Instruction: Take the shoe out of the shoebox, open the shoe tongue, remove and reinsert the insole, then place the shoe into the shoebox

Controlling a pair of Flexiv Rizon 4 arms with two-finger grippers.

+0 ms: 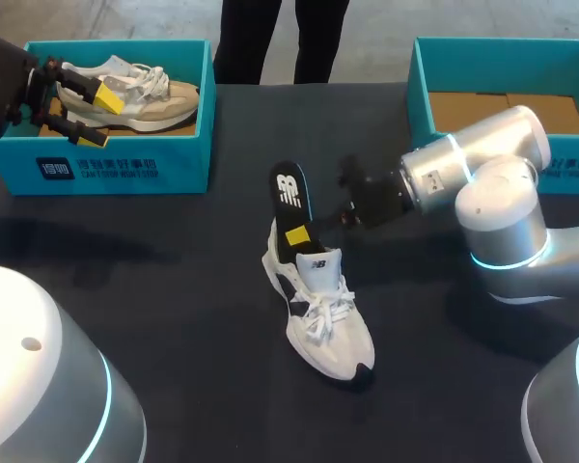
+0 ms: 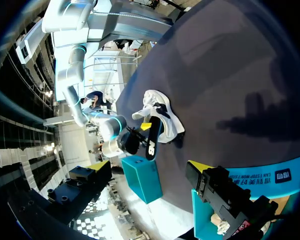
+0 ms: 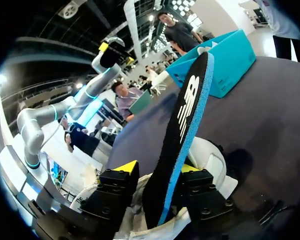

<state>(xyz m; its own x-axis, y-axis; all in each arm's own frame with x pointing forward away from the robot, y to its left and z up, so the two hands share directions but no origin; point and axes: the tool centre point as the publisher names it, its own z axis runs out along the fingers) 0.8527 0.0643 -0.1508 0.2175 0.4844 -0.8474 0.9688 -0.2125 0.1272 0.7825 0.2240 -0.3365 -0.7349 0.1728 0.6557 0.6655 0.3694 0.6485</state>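
A white shoe (image 1: 323, 318) lies on the dark table near the middle, toe towards me. Its black insole (image 1: 291, 196) stands upright out of the heel opening. My right gripper (image 1: 304, 231) is at the insole's lower part. In the right wrist view the insole (image 3: 182, 125) runs up between the yellow-tipped fingers (image 3: 127, 167) of the right gripper (image 3: 157, 167), which is partly closed around it, with the shoe (image 3: 210, 160) just beneath. My left gripper (image 1: 98, 116) hangs open and holds nothing above the left shoebox (image 1: 116, 166). The left wrist view shows the shoe (image 2: 157, 112) and insole (image 2: 152, 140) far ahead.
A beige shoe (image 1: 145, 101) lies in the left teal shoebox. A second teal shoebox (image 1: 425, 96) with a bare cardboard floor stands at the back right, behind my right arm (image 1: 482, 183). My arms' bases fill the near corners.
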